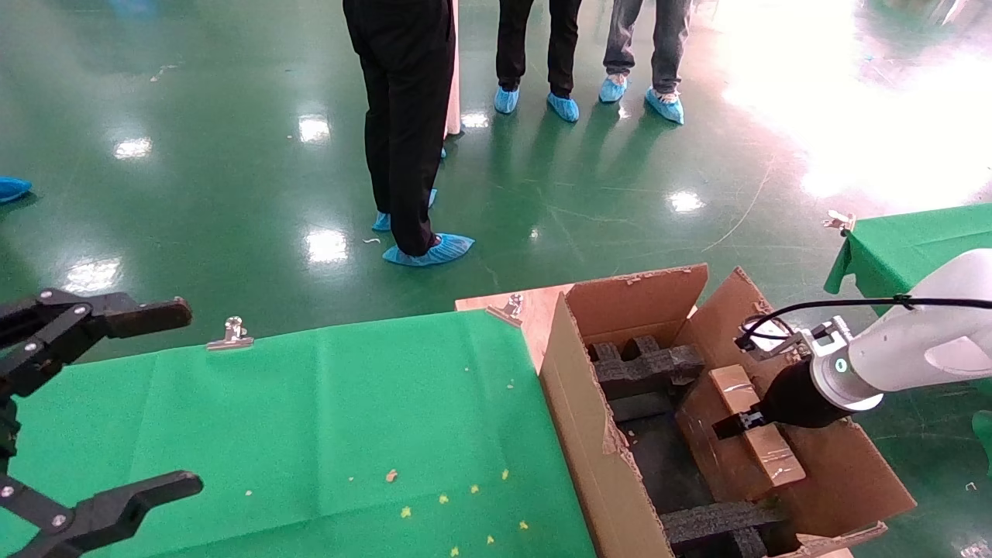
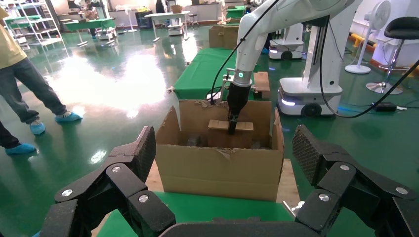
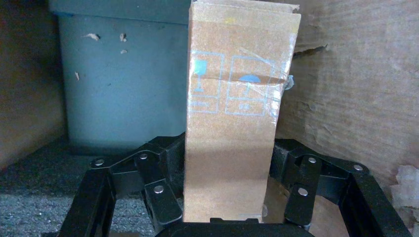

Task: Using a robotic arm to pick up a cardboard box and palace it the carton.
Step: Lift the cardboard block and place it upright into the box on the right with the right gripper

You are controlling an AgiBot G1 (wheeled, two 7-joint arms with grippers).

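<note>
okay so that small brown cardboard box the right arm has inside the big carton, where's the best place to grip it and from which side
Grip the small sealed brown cardboard box across its narrow width, on the two long flat sides, coming from above the open top of the large torn-flap corrugated carton. The right gripper is shut on it this way. The carton's walls probably block a sideways approach. The left gripper is parked, open, over the green table.

My white arm (image 1: 922, 349), brown box (image 1: 756, 422) with pale blue printed symbols, brown carton (image 1: 589, 418), black foam (image 1: 647, 364), green tablecloth (image 1: 310, 418)

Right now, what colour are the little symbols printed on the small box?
Light blue, on the brown box held by the right gripper. Right wrist view shows them best.
</note>
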